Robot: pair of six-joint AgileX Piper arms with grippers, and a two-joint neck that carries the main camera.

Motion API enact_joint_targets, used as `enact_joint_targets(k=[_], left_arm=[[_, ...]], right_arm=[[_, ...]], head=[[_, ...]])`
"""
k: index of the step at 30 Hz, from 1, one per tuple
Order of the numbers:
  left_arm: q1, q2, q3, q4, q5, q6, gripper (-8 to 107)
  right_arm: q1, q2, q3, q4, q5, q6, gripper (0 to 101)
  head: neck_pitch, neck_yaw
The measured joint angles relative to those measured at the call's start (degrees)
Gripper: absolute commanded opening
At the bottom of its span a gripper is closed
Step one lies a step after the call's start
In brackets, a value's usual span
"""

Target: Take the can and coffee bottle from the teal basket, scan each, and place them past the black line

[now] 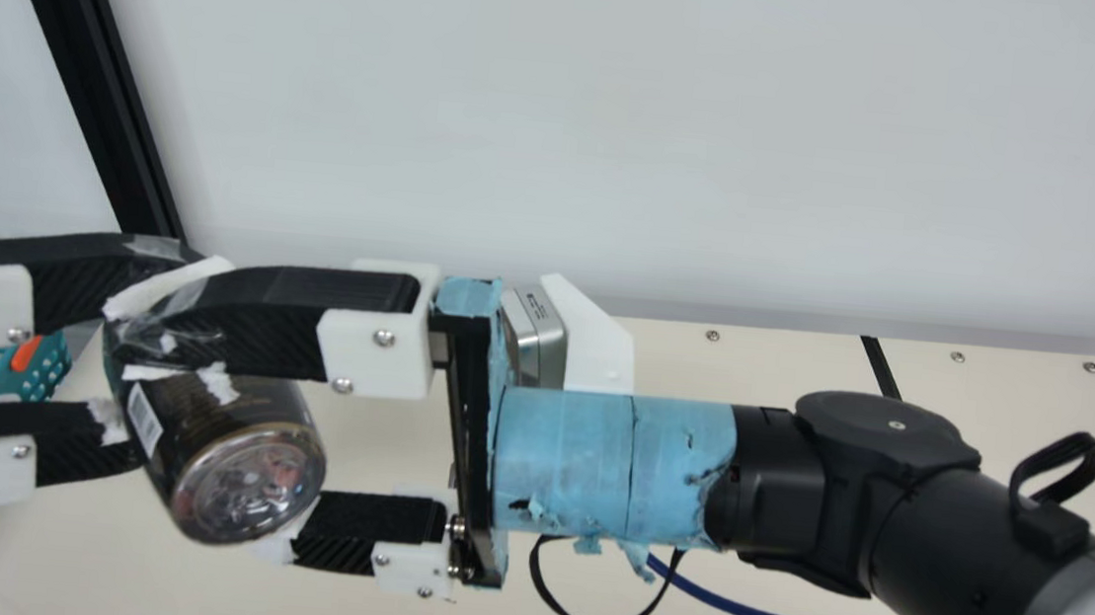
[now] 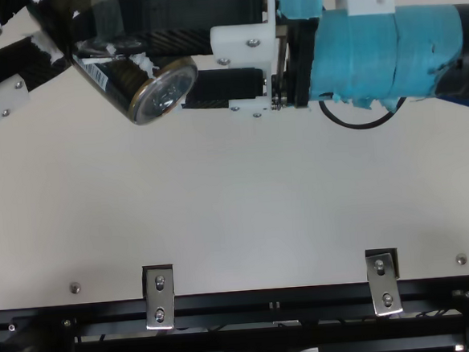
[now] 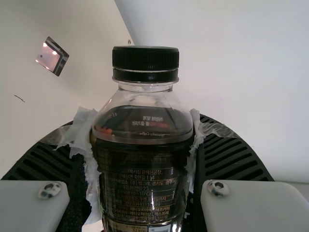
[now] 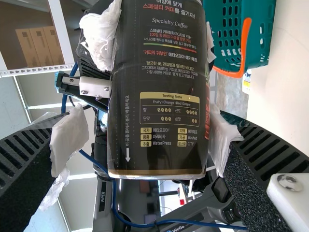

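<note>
With left pincer (image 1: 145,352), held bottle (image 1: 227,458) tilted above surface (image 1: 137,579) in main view; with right pincer (image 1: 220,428), spread wide, straddled it. In left wrist view, clamped it below cap (image 3: 146,60); in right wrist view, left a gap beside it.

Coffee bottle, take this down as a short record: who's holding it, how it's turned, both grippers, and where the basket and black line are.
Item: coffee bottle
Held by: left gripper
Pose: tilted, base toward the main camera
Right gripper: open, fingers either side of the bottle
Teal basket: main view's left edge
Black line: across the table, main view's right half
</note>
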Motion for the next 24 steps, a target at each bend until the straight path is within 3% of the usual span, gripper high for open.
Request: enact_joint_targets(k=[1,3,11,12,14,15,24], left_arm=[[0.00,0.00,0.00,0.00,0.00,0.00,10],[0.00,0.00,0.00,-0.25,0.00,0.00,10],[0.00,0.00,0.00,-0.36,0.00,0.00,10],[0.00,0.00,0.00,-0.36,0.00,0.00,19],[0.00,0.00,0.00,-0.36,0.00,0.00,71],[0.00,0.00,0.00,-0.36,0.00,0.00,90],[0.00,0.00,0.00,-0.13,0.00,0.00,90]], right_arm=[[0.00,0.00,0.00,-0.08,0.00,0.00,13],[0.00,0.00,0.00,-0.86,-0.16,0.14,0],[0.00,0.00,0.00,-1.06,-0.21,0.21,0],[0.00,0.00,0.00,-1.06,-0.21,0.21,0],[0.00,0.00,0.00,-1.06,-0.21,0.21,0],[0.00,0.00,0.00,-1.06,-0.21,0.21,0],[0.00,0.00,0.00,-0.88,-0.21,0.21,0]], head=[[0.00,0.00],[-0.29,0.00],[-0.29,0.00],[-0.29,0.00],[-0.29,0.00],[-0.29,0.00],[-0.29,0.00]])
